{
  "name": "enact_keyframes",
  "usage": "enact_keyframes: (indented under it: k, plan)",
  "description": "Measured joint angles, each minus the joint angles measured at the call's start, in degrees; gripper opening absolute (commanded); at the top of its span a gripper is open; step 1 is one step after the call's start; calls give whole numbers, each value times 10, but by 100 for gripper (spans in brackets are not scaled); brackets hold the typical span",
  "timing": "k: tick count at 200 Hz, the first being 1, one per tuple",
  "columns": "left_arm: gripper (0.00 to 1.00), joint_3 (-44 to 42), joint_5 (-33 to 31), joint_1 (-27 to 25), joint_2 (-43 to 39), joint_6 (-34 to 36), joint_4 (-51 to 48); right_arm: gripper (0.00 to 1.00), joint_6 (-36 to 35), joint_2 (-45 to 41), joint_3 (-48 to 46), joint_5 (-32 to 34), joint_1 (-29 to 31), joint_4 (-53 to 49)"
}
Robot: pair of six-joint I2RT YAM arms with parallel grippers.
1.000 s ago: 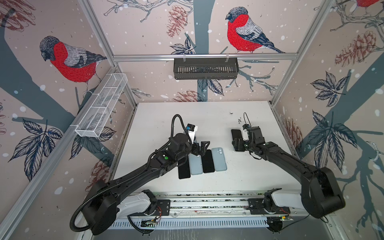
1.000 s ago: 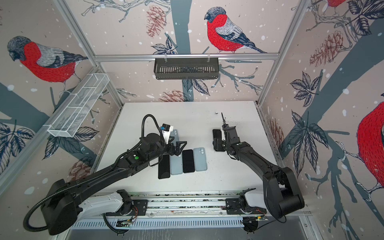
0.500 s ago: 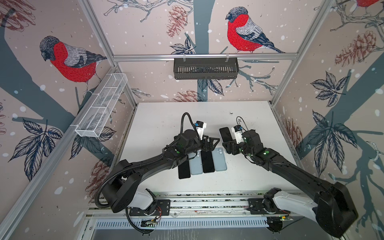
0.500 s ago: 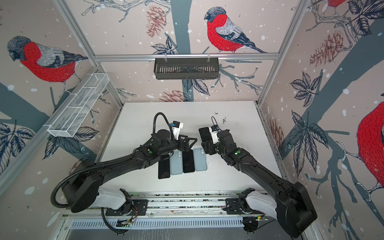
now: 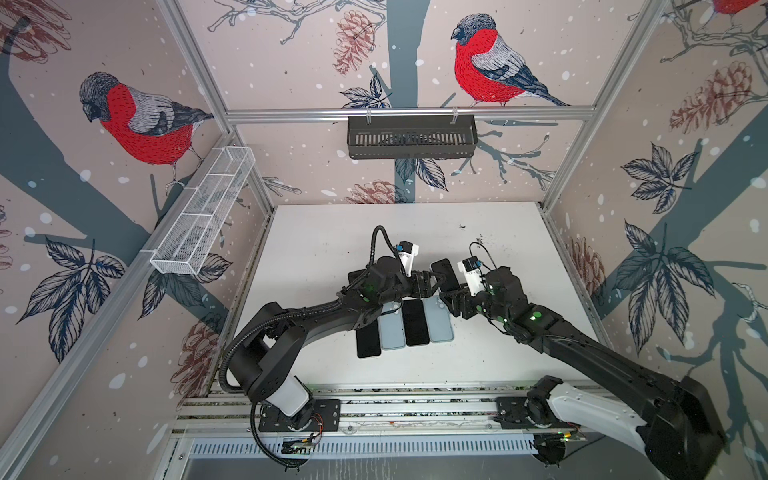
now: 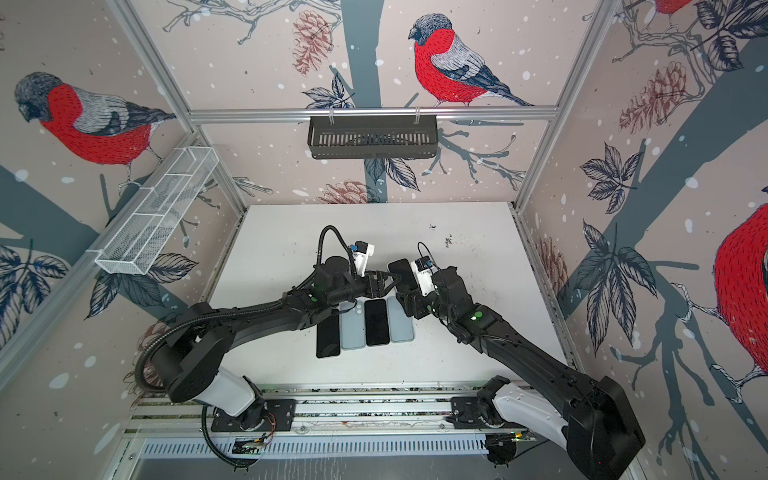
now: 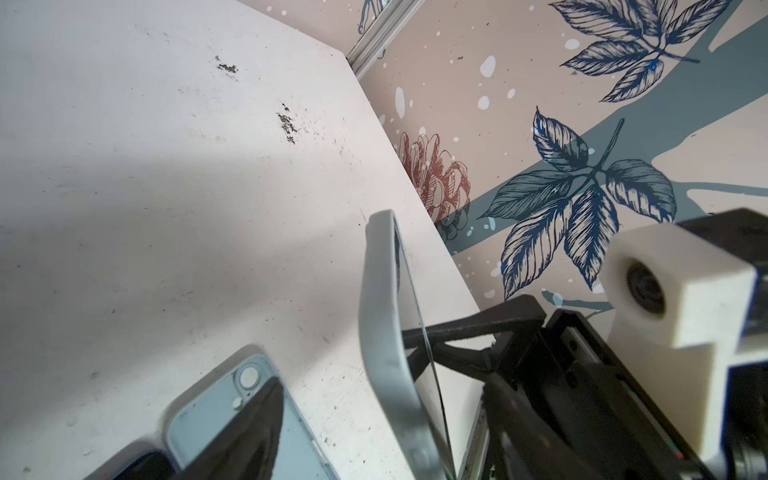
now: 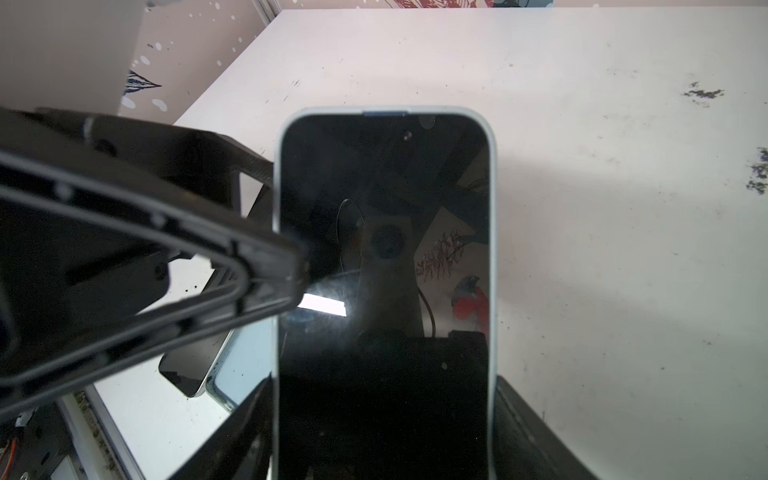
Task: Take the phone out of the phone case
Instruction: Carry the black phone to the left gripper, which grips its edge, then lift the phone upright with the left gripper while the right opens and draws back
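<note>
The phone [image 8: 382, 257], dark screen up, sits in a pale blue-grey phone case [image 8: 493, 249]. My right gripper [image 8: 384, 424] is shut on the case's two long sides and holds it tilted above the table [image 5: 332, 249]; both top views show the phone [image 5: 445, 272] [image 6: 401, 270]. My left gripper [image 5: 432, 282] [image 6: 388, 283] is open and straddles one long edge. One of its fingers [image 8: 249, 270] is in front of the screen and the other passes behind the case. The left wrist view shows the case [image 7: 382, 332] edge-on, a finger [image 7: 253, 432] apart from it.
Under both grippers several phones and pale blue cases lie side by side in a row [image 5: 405, 328] [image 6: 365, 324]. A black basket [image 5: 411, 137] hangs on the back wall. A white wire basket [image 5: 203, 216] hangs on the left wall. Dirt specks [image 5: 482, 241] mark the far table.
My right arm carried the cased phone from the right to the middle, above the row. My left gripper swung right to meet it, and its jaws have narrowed around the phone's edge.
</note>
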Motion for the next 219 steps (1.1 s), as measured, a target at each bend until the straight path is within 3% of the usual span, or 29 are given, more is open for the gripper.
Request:
enact_keyframes:
  k: [45, 65, 134, 146, 162, 187, 202, 219]
  plan:
    - [51, -6, 22, 8, 8, -28, 38, 24, -2, -5, -2, -2, 14, 0]
    - [35, -10, 27, 14, 10, -40, 47, 23, -2, -9, -6, -1, 17, 4]
    - [0, -21, 56, 14, 11, -74, 88, 23, -14, -13, -19, 9, 25, 9]
    - [0, -29, 57, 14, 8, -78, 98, 31, -13, -16, -21, 7, 26, 9]
    - [0, -43, 55, 15, -5, -74, 102, 63, -9, -27, -26, 8, 27, 16]
    - [0, -63, 39, 17, -43, -78, 101, 91, 7, -66, -33, 10, 27, 37]
    - [0, -69, 26, 17, -75, -78, 102, 100, 21, -107, -38, 21, 27, 41]
    - [0, -76, 12, 21, -107, -81, 112, 100, 42, -161, -43, 35, 27, 49]
